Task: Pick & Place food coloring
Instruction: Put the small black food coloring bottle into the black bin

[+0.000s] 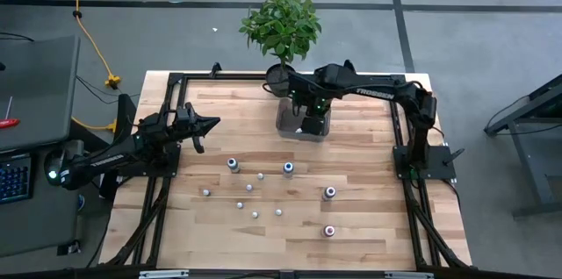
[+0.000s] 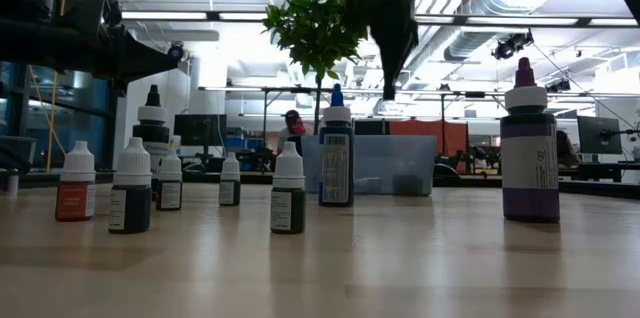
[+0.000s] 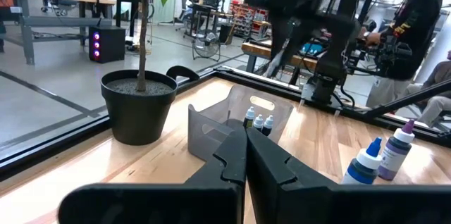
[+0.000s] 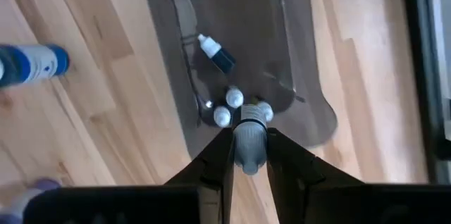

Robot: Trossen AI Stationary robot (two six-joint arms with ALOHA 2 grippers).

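Right gripper [image 4: 249,155] poised above the clear bin [image 4: 296,55], its fingers narrowed onto a small whitish-capped bottle [image 4: 249,143] held between them. Inside the bin, three bottles stand together [image 4: 227,108] and one lies on its side [image 4: 215,51]. Left gripper [image 1: 204,126], fingers pressed together and empty, waits at the table's left side. The remaining food coloring bottles [image 1: 255,193] stand scattered on the wooden table [image 1: 369,226] in front of the bin; a potted plant [image 1: 281,29] stands just behind it.

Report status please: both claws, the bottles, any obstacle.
Right claw over the clear bin, shut on a small bottle. Left claw shut, waiting at table's left. Nothing in the way.
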